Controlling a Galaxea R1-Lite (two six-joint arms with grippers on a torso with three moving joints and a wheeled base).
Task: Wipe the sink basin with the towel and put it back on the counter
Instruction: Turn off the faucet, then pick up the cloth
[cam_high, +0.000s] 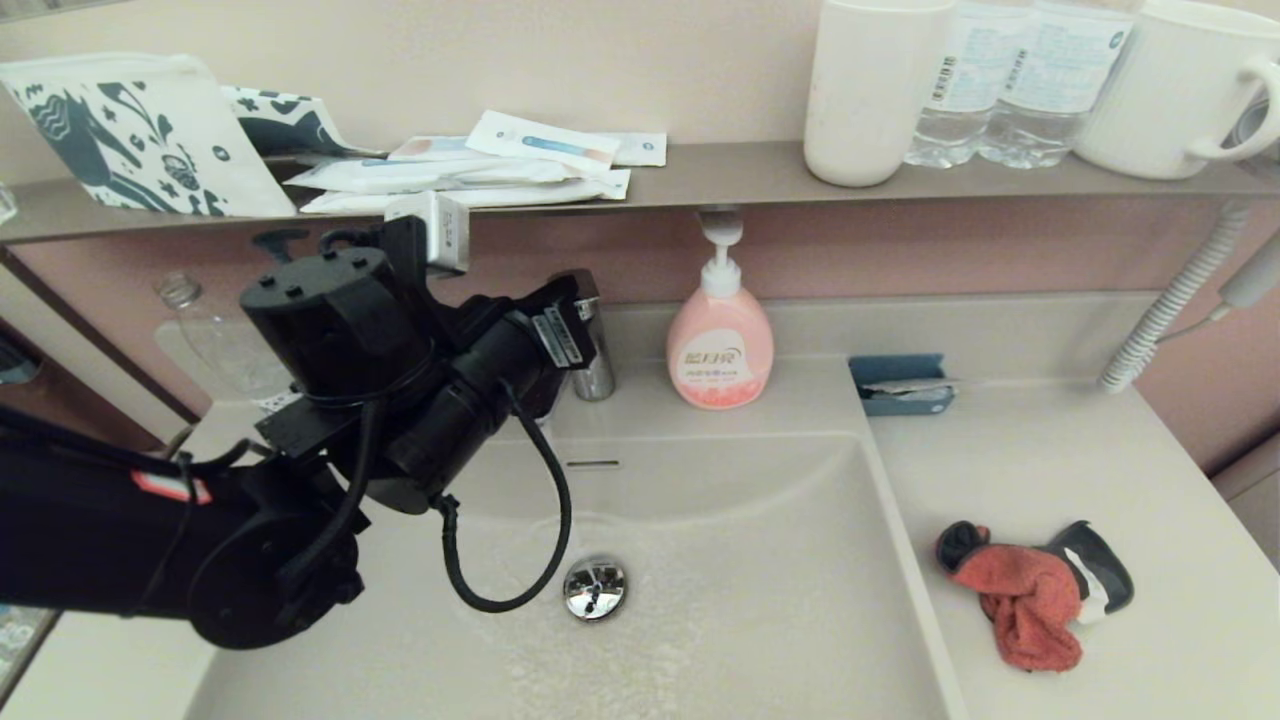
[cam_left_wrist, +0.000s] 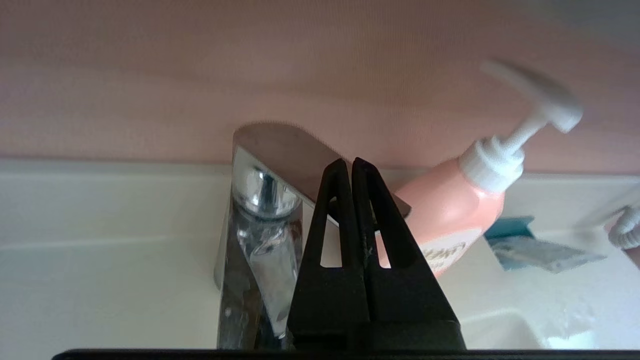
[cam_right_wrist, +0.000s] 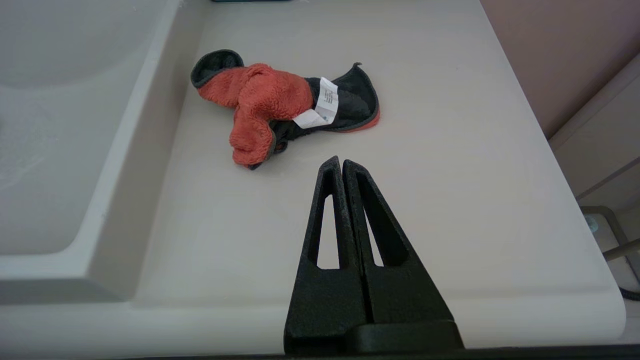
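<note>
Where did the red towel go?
The towel lies crumpled on the counter to the right of the sink basin in the head view, in front of the shut right gripper; nothing is holding it.

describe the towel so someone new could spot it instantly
Start at the sink basin and move to the flat counter on the robot's right. The towel lies crumpled there, apart from the basin edge. It is the only red-orange cloth, with a dark grey reverse and a white tag.

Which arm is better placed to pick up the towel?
Right. The right gripper, shut, hovers over the counter just short of the towel. The left gripper, shut, is at the faucet.
</note>
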